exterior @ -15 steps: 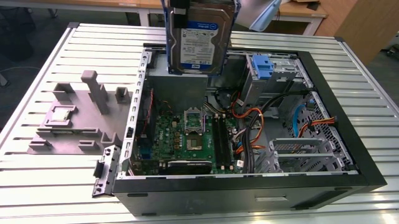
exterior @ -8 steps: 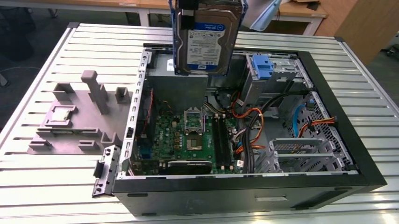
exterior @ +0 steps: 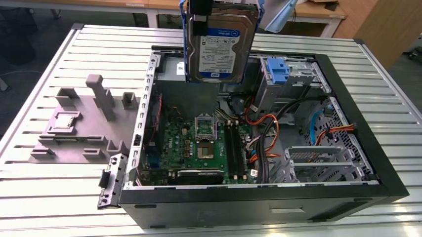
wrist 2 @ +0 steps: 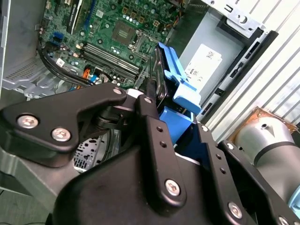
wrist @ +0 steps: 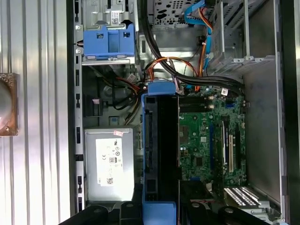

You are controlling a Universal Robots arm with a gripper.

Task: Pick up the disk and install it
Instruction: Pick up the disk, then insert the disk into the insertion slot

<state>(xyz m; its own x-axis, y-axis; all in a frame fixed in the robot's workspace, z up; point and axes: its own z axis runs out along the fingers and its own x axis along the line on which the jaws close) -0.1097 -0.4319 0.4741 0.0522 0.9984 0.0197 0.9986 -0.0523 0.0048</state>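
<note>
Overhead, the tool [wrist 2: 176, 117] is clamped on the disk [exterior: 218, 44] above the case [exterior: 264, 200], cables [exterior: 277, 129] below

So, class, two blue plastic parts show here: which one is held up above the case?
The bracket around the disk, clamped in the hand over the open case. The other, the latch, sits fixed on the cage inside the case.

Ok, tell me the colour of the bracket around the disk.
Blue; the bracket runs around the disk, best seen in the first wrist view.
</note>
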